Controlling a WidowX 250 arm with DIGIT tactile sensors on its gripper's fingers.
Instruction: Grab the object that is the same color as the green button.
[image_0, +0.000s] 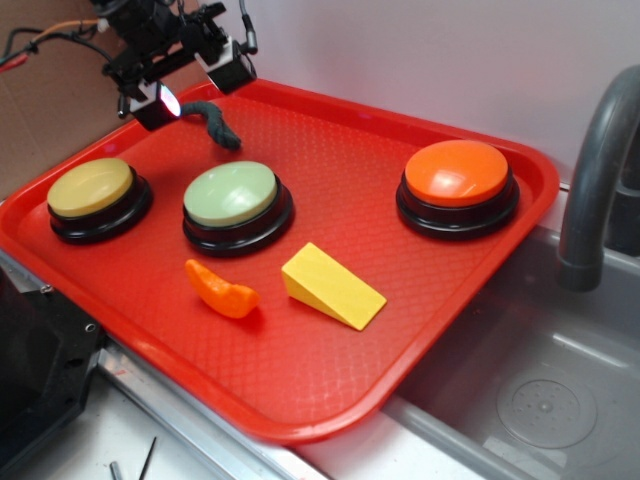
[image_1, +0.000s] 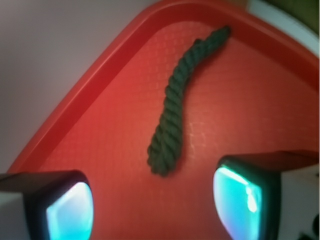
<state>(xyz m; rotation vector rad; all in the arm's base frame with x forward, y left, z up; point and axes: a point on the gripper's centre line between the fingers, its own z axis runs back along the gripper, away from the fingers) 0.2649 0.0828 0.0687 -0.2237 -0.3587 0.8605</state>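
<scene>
The object is a dark green, twisted rope-like piece (image_0: 215, 120) lying bent on the red tray (image_0: 330, 380) near its far left rim. In the wrist view it (image_1: 177, 100) runs from the upper right down to just above the gap between my fingers. My gripper (image_0: 190, 80) hovers by its right end, open, with nothing between the glowing pads (image_1: 237, 202). The green button (image_0: 232, 195), a pale sage dome on a black base, sits in front of the object.
A yellow-topped button (image_0: 92, 188) stands at the tray's left and an orange-topped button (image_0: 457, 172) at its right. An orange curved piece (image_0: 222, 290) and a yellow wedge (image_0: 330, 286) lie near the front. A grey sink (image_0: 540, 390) and faucet (image_0: 595, 160) are to the right.
</scene>
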